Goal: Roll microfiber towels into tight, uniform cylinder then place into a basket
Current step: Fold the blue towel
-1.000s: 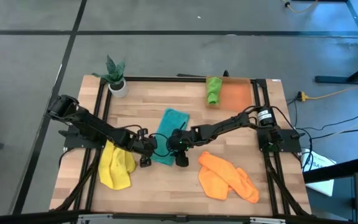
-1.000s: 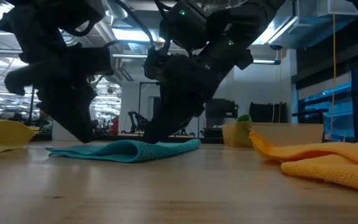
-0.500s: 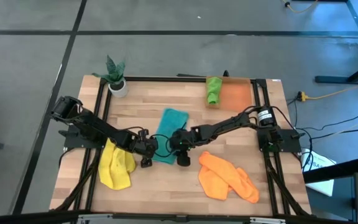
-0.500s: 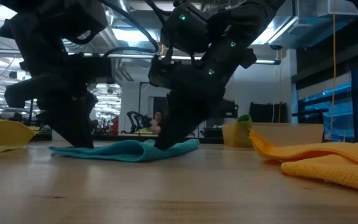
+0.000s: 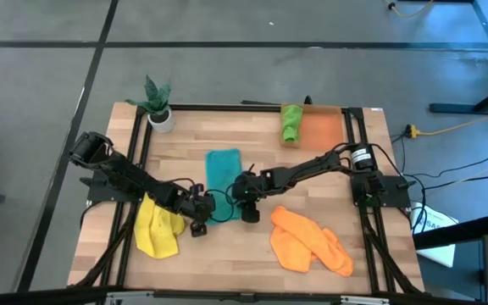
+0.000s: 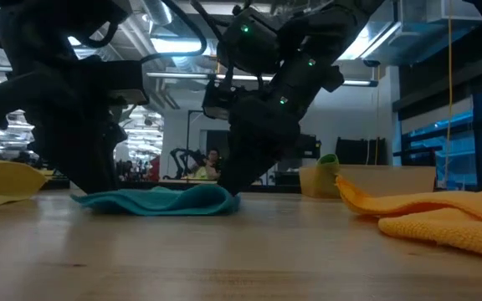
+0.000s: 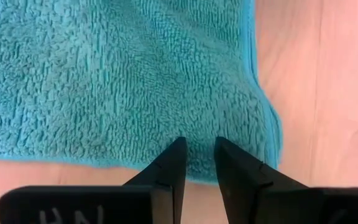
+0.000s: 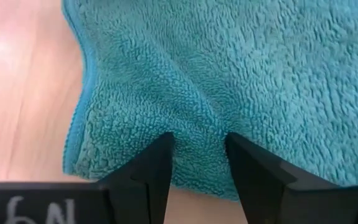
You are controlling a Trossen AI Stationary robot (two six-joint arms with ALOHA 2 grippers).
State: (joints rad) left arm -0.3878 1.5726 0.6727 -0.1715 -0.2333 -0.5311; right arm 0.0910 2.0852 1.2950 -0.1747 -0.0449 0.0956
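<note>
The teal towel (image 5: 223,178) lies flat on the table's middle, its long sides running near to far; it also shows in the low view (image 6: 153,201). My left gripper (image 5: 200,210) is at its near left corner and my right gripper (image 5: 248,202) at its near right corner, both part open at it. The yellow towel (image 5: 158,227) lies crumpled near left, the orange towel (image 5: 310,241) near right. The green towel (image 5: 290,123) lies rolled at the left end of the orange basket (image 5: 327,129), far right. My left gripper touches the teal towel just inside its near edge (image 7: 197,134), beside a corner, with its two fingers part open. The fingers slant down from the near left. The towel lies on the table. My right gripper stands part open at a raised fold of the teal towel (image 8: 199,134) near its near edge and corner. The cloth bunches up between the two fingers. The fingers slant down from the right. The rest of the towel lies on the table.
A small potted plant (image 5: 158,102) stands at the far left corner. Black frame rails run along the table's left and right sides. Bare wood shows between the teal towel and the basket and along the near edge.
The teal towel has turned about: its far end has swung toward the table's left edge, so it now lies square to the table instead of slanting. Its near end, touched by both grippers, has stayed nearly in place and has bunched narrower.
</note>
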